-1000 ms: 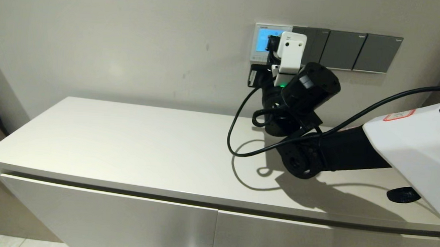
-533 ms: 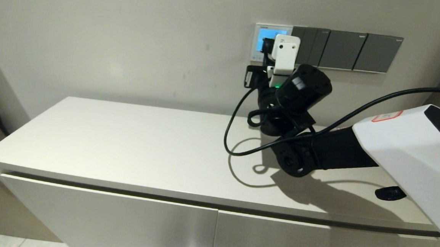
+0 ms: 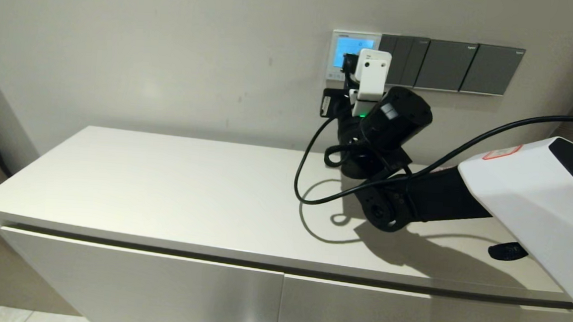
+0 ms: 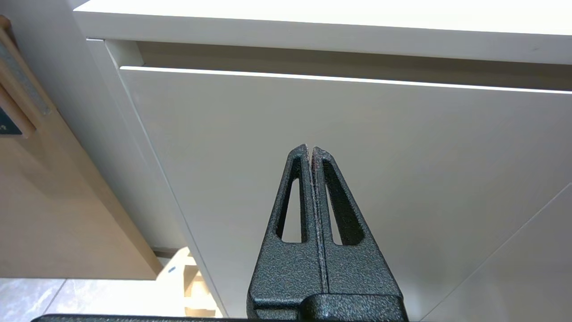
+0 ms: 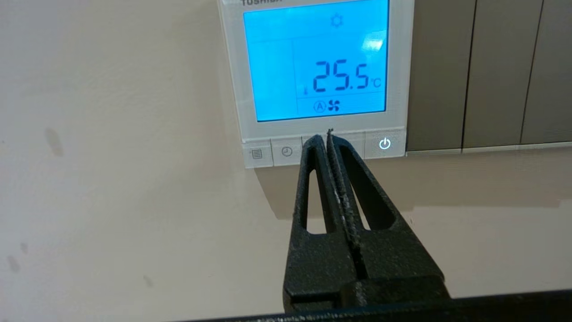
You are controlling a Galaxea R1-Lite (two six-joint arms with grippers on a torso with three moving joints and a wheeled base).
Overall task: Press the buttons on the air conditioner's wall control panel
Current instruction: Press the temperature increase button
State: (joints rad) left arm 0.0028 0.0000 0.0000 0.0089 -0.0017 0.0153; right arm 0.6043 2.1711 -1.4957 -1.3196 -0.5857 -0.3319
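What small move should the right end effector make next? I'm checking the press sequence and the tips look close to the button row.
Probably a short push straight toward the wall. The right end effector, shut, has its tips at the middle of the buttons under the lit screen of the control panel. Whether it already touches cannot be told. The left end effector is parked low by the cabinet front.

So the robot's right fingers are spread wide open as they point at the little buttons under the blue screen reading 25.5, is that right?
Not quite. The right gripper has its fingers pressed shut together, not spread open; the right wrist view shows this. The rest holds: the tip points at the buttons along the bottom of the control panel, whose blue screen reads 25.5.
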